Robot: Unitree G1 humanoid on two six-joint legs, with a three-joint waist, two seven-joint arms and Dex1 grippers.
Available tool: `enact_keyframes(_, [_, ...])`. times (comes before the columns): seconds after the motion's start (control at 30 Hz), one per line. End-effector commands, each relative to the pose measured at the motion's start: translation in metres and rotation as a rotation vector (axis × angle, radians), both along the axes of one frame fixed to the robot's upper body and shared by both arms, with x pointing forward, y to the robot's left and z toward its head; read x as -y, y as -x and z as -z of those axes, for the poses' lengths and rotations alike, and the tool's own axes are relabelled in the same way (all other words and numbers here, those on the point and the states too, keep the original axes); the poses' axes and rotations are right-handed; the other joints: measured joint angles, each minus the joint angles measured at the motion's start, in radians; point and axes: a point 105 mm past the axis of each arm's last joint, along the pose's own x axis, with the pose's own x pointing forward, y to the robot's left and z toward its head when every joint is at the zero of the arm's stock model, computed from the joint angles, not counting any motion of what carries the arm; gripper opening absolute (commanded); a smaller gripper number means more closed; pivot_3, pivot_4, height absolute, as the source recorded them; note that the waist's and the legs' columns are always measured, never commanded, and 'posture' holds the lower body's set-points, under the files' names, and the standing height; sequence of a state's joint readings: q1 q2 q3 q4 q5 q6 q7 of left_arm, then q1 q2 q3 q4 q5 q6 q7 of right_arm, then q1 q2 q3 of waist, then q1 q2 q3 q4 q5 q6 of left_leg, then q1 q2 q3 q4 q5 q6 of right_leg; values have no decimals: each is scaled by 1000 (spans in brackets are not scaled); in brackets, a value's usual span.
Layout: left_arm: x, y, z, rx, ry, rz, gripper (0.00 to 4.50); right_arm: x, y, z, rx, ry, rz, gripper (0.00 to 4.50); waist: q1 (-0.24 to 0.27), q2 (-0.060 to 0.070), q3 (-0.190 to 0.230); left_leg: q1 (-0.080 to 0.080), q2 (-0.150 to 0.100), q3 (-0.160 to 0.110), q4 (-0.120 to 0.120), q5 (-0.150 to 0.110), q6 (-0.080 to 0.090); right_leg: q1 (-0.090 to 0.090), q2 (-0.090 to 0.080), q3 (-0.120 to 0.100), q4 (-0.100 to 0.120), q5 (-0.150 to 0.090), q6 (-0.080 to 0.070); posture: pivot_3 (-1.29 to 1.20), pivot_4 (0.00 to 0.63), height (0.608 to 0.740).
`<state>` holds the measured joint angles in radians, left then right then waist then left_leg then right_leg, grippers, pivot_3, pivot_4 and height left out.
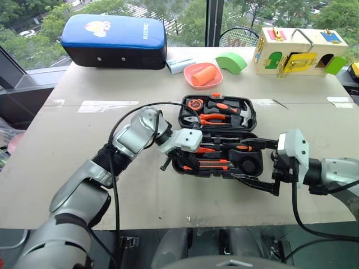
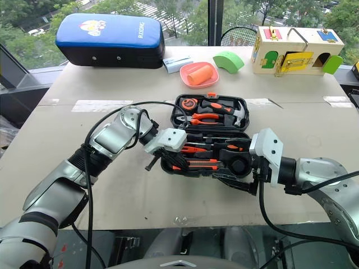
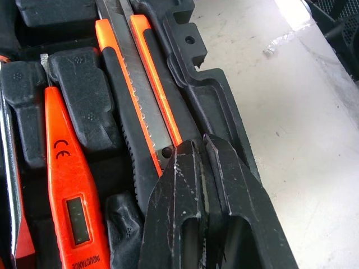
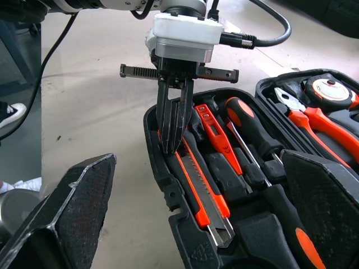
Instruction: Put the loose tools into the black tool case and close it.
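Item: black tool case [image 1: 255, 165], moulded hard plastic clamshell, lying open on the table [image 1: 84, 162] with its lid half on the far side holding the hammer [image 1: 238, 112], pliers [image 1: 213, 119] and tape measure [image 1: 195, 104]. In the near half of the case you have the orange-and-black utility knife [image 4: 199, 188] seated along the front wall, the slim orange tester screwdriver [image 3: 67, 185] just beside it, and an orange-black-handled screwdriver [image 4: 252, 134] further in; the dark tape roll [image 2: 240, 166] sits at the case's right end. Handling: the knife looks stiff, light and smooth-sided, likely to slip under a pinch; press it on its flat back or take it across the ribbed black grip, not the metal strip. The tester looks thin and fragile; go gently. The case itself appears rigid and fairly heavy when loaded; to close it you would lift the lid by its far rim, away from the hinge. Left gripper [image 4: 174, 143]: fingers pressed together, tips down on the knife's end at the case's left corner, gripping nothing. Right gripper [image 4: 196, 224]: spread wide, empty, hovering at the case's right end.
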<state>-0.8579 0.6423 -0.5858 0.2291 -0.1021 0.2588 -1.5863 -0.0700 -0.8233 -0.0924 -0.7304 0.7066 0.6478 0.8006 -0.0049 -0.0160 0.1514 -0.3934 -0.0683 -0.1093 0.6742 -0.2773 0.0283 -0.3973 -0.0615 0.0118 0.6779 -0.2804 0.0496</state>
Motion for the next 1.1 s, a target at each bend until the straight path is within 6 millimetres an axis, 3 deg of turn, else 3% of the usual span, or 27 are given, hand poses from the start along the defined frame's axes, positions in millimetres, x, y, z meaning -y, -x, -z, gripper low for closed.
enact_keyframes(0.03, [-6,-1,0,-25,10,-66,110,2,3,-10,55,9,-9,4500,-2,0,0,0,0,0,0,0,0,0,0,0,0,0,0,0,150,735])
enact_keyframes(0.13, [-5,-3,-24,-30,149,-100,110,11,2,-10,47,16,27,4500,-5,0,0,-1,0,0,0,0,0,-1,0,0,0,0,0,0,150,735])
enact_keyframes(0.23, [-13,-6,-70,-42,397,-178,823,42,4,-3,-6,17,158,4500,0,-1,1,-4,0,-3,0,0,0,-2,0,-3,0,0,0,0,150,735])
enact_keyframes(0.3, [-19,-1,-88,-52,488,-201,1623,67,11,2,-42,28,252,4500,0,0,1,-6,0,-4,0,0,0,-3,0,-4,0,0,0,0,150,735])
enact_keyframes(0.43, [-25,17,-103,-112,555,-206,3551,110,30,8,-96,30,422,4500,-2,0,1,-5,0,-3,0,0,0,-3,-1,-2,0,0,0,0,150,735])
enact_keyframes(0.53, [-24,34,-106,-148,572,-176,4418,148,54,14,-151,53,580,4500,4,1,1,-1,0,-3,0,0,0,1,-1,-2,0,0,0,0,150,735])
enact_keyframes(0.67, [-22,42,-104,-132,577,-164,4472,168,69,18,-187,74,653,4500,4,1,1,0,0,-2,0,0,0,1,-1,-1,0,0,0,0,150,735])
enact_keyframes(0.77, [-20,45,-100,-114,567,-158,4472,170,69,19,-190,87,649,4500,2,1,1,4,1,1,-2,-2,4,3,-1,2,0,0,0,0,150,735])
enact_keyframes(1.1, [-7,46,-86,-2,528,-140,4472,125,-6,43,-130,182,450,4500,2,1,1,7,1,3,-5,0,0,4,-1,4,-1,0,0,0,150,735])
